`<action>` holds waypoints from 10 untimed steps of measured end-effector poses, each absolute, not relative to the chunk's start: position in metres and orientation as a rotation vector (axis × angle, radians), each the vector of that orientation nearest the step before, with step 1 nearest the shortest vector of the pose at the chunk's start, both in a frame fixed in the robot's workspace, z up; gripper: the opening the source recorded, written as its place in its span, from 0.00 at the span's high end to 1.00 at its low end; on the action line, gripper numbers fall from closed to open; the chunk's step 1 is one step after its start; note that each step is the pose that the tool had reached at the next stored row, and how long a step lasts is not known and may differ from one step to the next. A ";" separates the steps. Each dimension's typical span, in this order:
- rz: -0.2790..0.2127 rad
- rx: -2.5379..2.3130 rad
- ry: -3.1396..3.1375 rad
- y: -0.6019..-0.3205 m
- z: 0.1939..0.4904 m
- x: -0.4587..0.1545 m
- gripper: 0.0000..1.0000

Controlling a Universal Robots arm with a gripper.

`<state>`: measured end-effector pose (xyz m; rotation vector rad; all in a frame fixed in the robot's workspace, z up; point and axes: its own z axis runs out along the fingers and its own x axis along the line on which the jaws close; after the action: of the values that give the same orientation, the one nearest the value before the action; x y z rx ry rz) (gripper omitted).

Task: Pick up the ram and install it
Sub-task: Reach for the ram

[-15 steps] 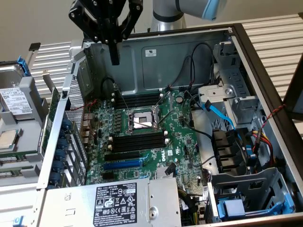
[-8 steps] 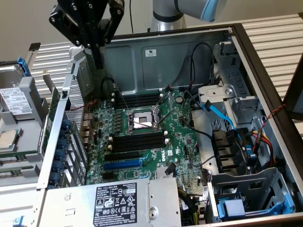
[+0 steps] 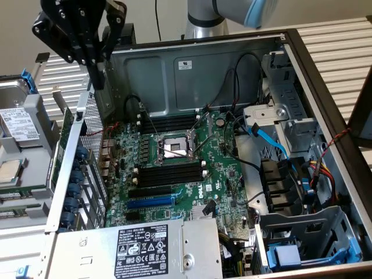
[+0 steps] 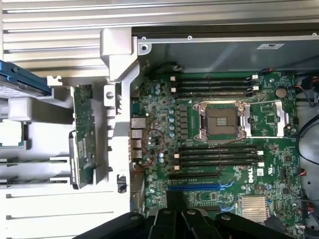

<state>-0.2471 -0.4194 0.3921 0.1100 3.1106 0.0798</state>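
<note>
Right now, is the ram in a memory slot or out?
Out. The ram sits outside the case, beside its side wall; the black memory slots on the motherboard are empty.

Open case (image 3: 192, 81), motherboard (image 3: 224, 174), probably hard drive (image 3: 17, 125)

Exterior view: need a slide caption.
Shut tool above the open case wall; ram untouched outside it, at the exterior view's left.
</note>
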 end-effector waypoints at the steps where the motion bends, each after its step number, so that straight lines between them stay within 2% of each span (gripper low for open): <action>1: 0.080 0.110 3.111 -0.420 0.392 -0.252 0.89; 10: 0.080 0.110 3.111 -0.424 0.392 -0.293 0.89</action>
<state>-0.2926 -0.4242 0.3917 0.1098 3.1107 0.0798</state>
